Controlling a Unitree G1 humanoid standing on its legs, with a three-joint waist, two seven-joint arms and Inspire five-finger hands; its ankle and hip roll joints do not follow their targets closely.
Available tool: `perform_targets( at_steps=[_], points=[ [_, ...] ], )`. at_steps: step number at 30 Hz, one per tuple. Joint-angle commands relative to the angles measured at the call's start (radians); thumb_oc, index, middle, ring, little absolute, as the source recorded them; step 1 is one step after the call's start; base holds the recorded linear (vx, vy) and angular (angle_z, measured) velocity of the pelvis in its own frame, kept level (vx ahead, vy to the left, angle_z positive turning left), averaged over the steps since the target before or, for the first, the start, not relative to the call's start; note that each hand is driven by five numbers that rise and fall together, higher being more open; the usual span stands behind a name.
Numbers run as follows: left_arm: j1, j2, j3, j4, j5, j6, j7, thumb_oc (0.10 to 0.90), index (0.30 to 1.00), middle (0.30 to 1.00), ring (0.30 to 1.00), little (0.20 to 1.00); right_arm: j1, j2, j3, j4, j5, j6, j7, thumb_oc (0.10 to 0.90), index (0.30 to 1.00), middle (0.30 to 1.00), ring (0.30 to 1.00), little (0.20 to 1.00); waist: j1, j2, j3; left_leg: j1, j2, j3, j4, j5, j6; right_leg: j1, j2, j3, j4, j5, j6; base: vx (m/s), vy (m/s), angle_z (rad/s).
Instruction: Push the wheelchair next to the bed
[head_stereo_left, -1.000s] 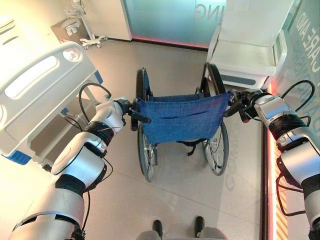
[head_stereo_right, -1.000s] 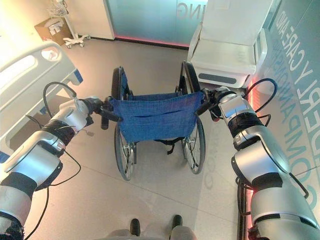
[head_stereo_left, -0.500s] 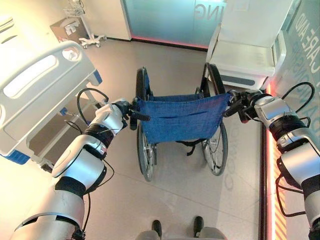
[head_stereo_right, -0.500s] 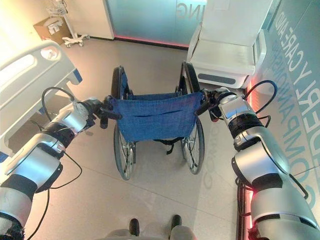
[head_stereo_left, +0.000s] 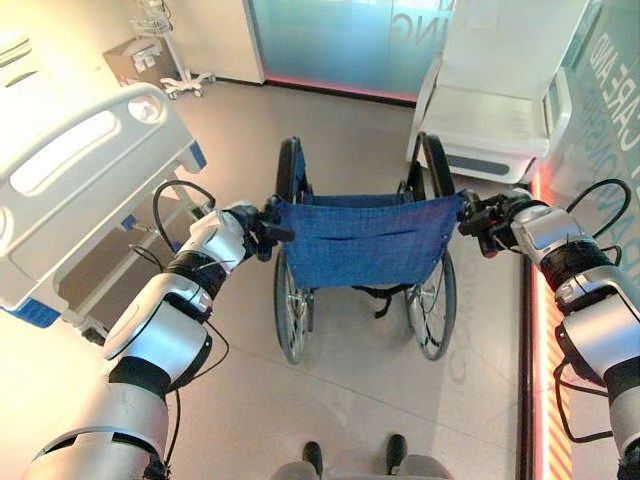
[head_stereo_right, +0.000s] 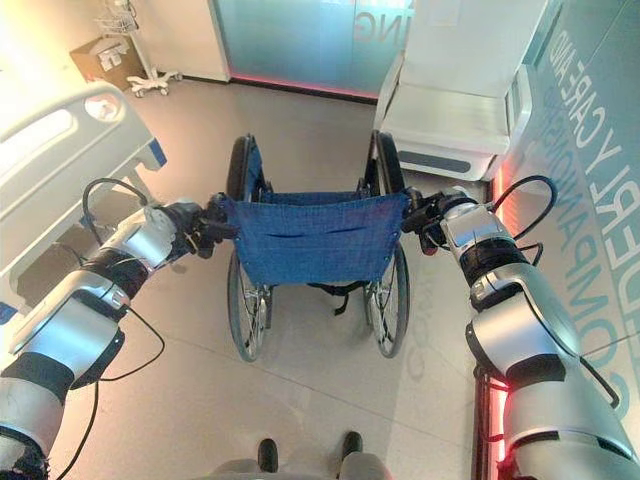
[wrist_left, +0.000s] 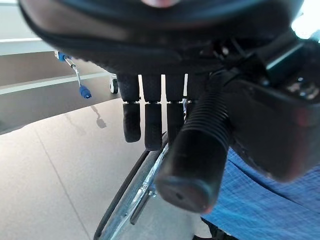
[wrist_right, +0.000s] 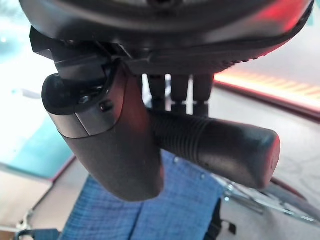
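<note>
The wheelchair (head_stereo_left: 360, 240) stands in front of me with its blue cloth back facing me and its big wheels on either side. The white hospital bed (head_stereo_left: 80, 170) lies to its left, a short gap of floor apart. My left hand (head_stereo_left: 260, 232) is shut on the wheelchair's left push handle (wrist_left: 197, 150), its fingers (wrist_left: 150, 125) curled round the ribbed black grip. On the other side, the right push handle (wrist_right: 215, 145) sits in my right hand (head_stereo_left: 480, 220), which is shut on it, thumb (wrist_right: 115, 145) in front.
A white reclining chair (head_stereo_left: 500, 110) stands just beyond the wheelchair's right wheel. Far back on the left are a wheeled stand (head_stereo_left: 165, 50) and a cardboard box (head_stereo_left: 135, 60), before a glass wall (head_stereo_left: 330, 40). A red-lit strip (head_stereo_left: 545, 330) runs along the floor's right edge.
The wheelchair has stayed about where it was. Both hands have closed on the handles.
</note>
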Motion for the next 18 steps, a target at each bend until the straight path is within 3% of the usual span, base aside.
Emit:
perform_targets(
  at_steps=[1, 7, 18],
  points=[
    [0.091, -0.018, -0.06, 0.053, -0.002, -0.069, 0.024, 0.4, 0.3, 0.3, 0.3, 0.3, -0.009, 0.044, -0.049, -0.067, 0.13, -0.127, 0.129, 0.4, 0.3, 0.3, 0.3, 0.3, 0.022, -0.031, 0.052, -0.02, -0.011, 0.0, 0.053, -0.07, -0.001, -0.003, -0.02, 0.034, 0.085, -0.106, -0.013, 0.0, 0.0, 0.0],
    [0.1, 0.001, -0.055, 0.008, -0.038, -0.121, 0.063, 0.4, 0.3, 0.3, 0.3, 0.3, 0.028, 0.04, -0.059, -0.107, 0.088, -0.199, 0.059, 0.4, 0.3, 0.3, 0.3, 0.3, 0.024, -0.023, 0.04, -0.02, -0.014, -0.003, 0.049, -0.07, -0.004, -0.001, -0.021, 0.029, 0.082, -0.107, -0.011, 0.0, 0.0, 0.0],
    [0.096, 0.039, -0.044, -0.052, -0.069, -0.176, 0.106, 0.4, 0.3, 0.3, 0.3, 0.3, 0.059, 0.046, -0.012, -0.062, -0.156, -0.164, 0.154, 0.4, 0.3, 0.3, 0.3, 0.3, 0.035, -0.007, 0.04, -0.025, -0.013, -0.009, 0.057, -0.073, -0.004, -0.004, -0.021, 0.022, 0.092, -0.116, -0.017, 0.0, 0.0, 0.0]
  ],
)
